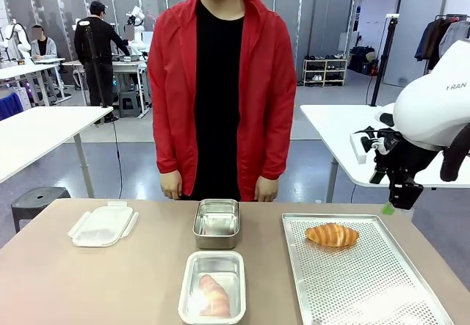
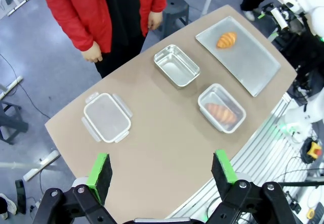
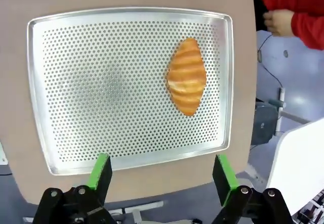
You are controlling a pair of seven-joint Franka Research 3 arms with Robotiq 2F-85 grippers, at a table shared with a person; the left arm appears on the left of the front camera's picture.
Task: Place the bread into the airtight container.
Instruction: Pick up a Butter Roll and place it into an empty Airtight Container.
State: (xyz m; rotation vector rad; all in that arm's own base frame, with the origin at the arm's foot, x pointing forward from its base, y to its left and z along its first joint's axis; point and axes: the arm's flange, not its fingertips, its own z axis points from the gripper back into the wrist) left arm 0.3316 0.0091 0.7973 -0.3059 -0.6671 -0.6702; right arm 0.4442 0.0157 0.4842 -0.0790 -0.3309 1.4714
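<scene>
One bread [image 1: 214,296] already lies in the near container [image 1: 188,266], under a translucent lid. A second bread [image 1: 332,235] lies on the far part of the perforated tray [image 1: 367,288], untouched, and the far container [image 1: 199,226] beside it stands empty. The other lid [image 1: 101,226] rests apart at the left of the table [image 1: 139,281]. The right gripper [image 3: 161,169] hovers above the tray with jaws wide, holding nothing; the left gripper [image 2: 161,166] hangs high over the table, also wide and empty. By my reckoning, picking up and placing the second bread remain

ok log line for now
left gripper open, high | right gripper open, facing tray | croissant on tray | near container holds bread
</scene>
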